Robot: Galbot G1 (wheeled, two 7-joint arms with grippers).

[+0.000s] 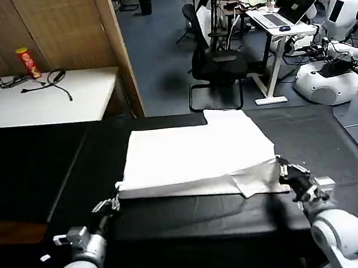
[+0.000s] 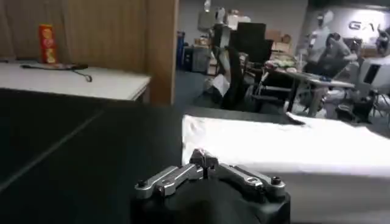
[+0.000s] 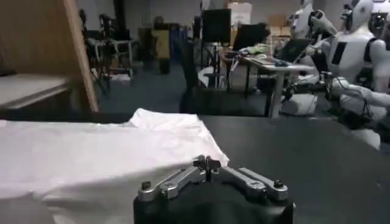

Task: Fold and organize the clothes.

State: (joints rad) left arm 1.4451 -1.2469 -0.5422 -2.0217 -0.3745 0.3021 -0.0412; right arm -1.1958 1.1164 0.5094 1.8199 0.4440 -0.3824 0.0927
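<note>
1. On the black table (image 1: pixel 336 148) the T-shirt (image 1: pixel 195 158) lies partly folded, near edge toward us.
2. Left gripper (image 1: pixel 114 203) and right gripper (image 1: pixel 285 170) pinch its near corners, jaws closed.
3. Risk we see: uneven lift skews the fold; a thin pinch slips free.

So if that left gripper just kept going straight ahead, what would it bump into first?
Most likely the white T-shirt: the left gripper sits at its near left corner, pointing toward the folded edge, though whether they touch is unclear.
</note>
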